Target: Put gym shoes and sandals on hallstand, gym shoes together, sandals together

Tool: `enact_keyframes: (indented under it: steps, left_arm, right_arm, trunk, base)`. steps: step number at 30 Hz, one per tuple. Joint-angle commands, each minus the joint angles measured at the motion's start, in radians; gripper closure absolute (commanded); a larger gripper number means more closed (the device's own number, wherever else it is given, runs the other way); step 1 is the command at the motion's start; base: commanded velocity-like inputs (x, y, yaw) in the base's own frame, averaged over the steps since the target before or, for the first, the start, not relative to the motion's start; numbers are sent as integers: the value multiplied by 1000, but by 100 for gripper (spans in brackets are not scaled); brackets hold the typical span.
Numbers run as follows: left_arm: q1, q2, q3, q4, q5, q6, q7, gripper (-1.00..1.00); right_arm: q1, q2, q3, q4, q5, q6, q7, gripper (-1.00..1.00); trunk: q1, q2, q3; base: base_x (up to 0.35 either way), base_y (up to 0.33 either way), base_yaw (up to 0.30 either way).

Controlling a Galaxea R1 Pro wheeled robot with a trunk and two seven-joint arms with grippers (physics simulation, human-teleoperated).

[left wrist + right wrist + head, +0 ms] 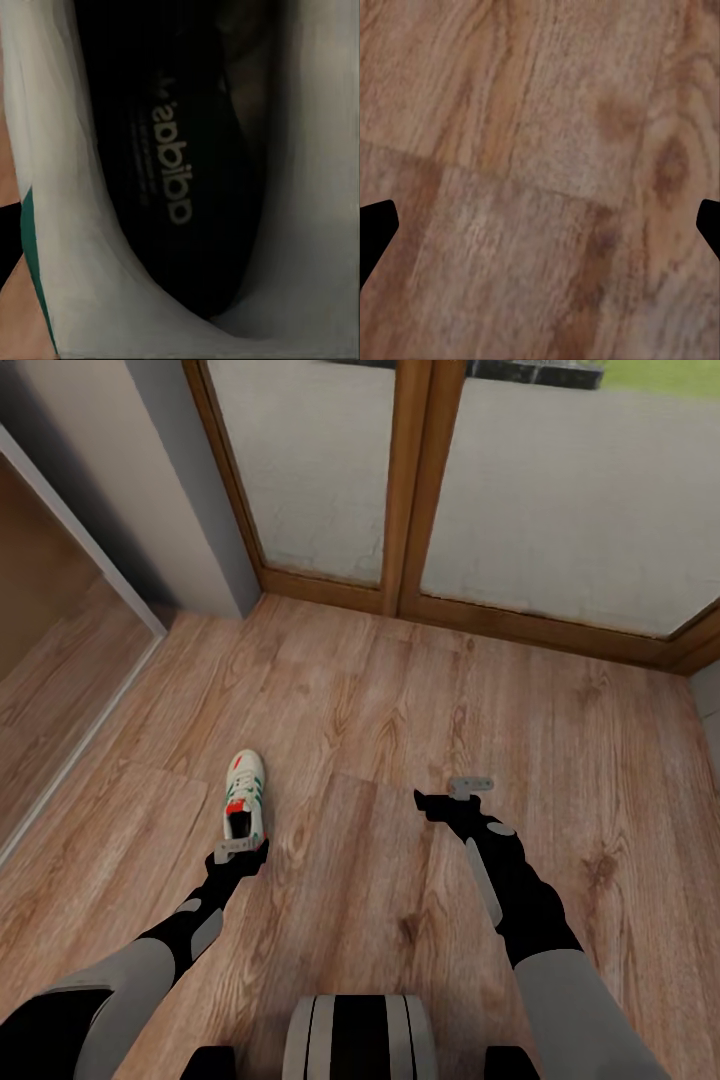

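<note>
One cream-white gym shoe with green stripes and a red heel patch lies upright on the corridor floor, toe pointing away from me. My left gripper hovers right at its heel, apparently open. The left wrist view looks into the gym shoe, onto its black insole with a printed logo; one dark fingertip shows outside the shoe's wall. My right gripper hangs open over bare planks, well to the right of the shoe. The sandals and the hallstand are out of view.
Glass doors in a brown wooden frame close off the far end. A grey wall and a white-edged opening run along the left. My base sits at the near edge.
</note>
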Motion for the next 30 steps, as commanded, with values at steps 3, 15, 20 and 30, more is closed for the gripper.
enact_keyframes:
  steps: [3, 15, 20, 30]
  left_arm:
    - [-1, 0, 3, 1, 10, -1, -10, -100]
    - [-1, 0, 4, 1, 10, -1, -10, -100]
    - [-1, 0, 5, 1, 10, -1, -10, -100]
    - [-1, 0, 6, 1, 10, -1, -10, 100]
  right_arm:
    - [0, 0, -1, -1, -1, 5, 2, -100]
    - [0, 0, -1, -1, -1, 5, 2, -100]
    - [0, 0, -1, -1, -1, 5, 2, -100]
    - [0, 0, -1, -1, -1, 5, 2, -100]
  trunk:
    - [0, 0, -1]
    - [0, 0, -1]
    - [0, 0, -1]
    - [0, 0, -1]
  base:
    - [28, 0, 0]
    - [3, 0, 0]
    - [0, 0, 0]
    - [0, 0, 0]
